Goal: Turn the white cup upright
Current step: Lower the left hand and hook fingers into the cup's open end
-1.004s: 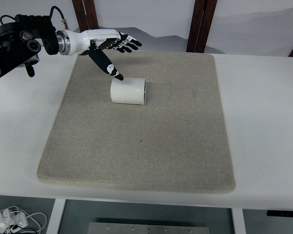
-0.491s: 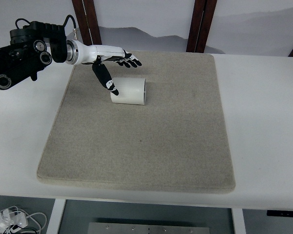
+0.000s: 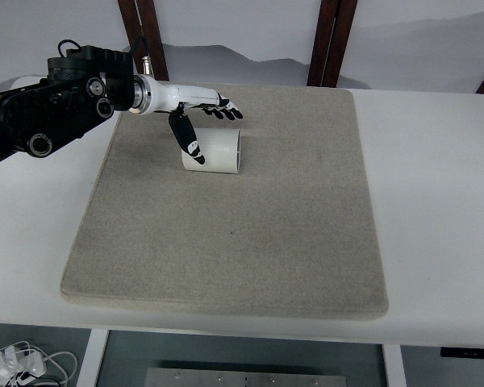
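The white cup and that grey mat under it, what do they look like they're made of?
The white cup looks like matte plastic or paper: plain, opaque, no shine, though the picture cannot settle which. The grey mat looks like felt or a similar dense fabric: a speckled, fuzzy surface with soft, rounded edges.

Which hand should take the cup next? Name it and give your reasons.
Left. The left hand is already at the cup, which lies on its side on the mat, thumb hanging over its closed end, fingers spread above it. No right arm is in view.
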